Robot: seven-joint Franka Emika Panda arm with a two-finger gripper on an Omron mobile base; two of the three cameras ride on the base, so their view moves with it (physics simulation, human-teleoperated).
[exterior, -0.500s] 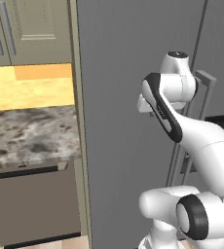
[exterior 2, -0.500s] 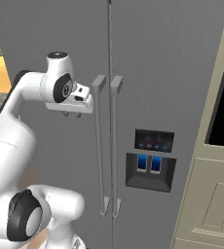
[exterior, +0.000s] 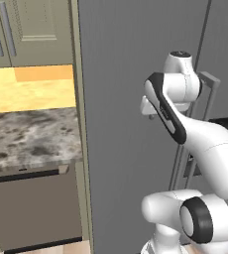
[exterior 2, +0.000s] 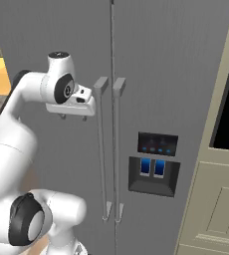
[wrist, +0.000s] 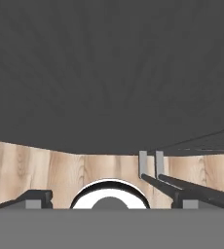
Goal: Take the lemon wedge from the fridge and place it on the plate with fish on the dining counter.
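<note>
Gripper [exterior 2: 70, 116] with jaws spread wide and holding nothing, pointing downward beside the fridge [exterior 2: 161, 60], whose two doors are closed. Left bar handle [exterior 2: 100, 149] stands just right of the hand. Ice and water dispenser [exterior 2: 155, 164] sits in the right door.

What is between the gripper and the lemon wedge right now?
The fridge doors are both shut, so they block the way inside. The gripper hangs open, pointing down, just left of the left door handle and not on it. That door has to be pulled open first.
</note>
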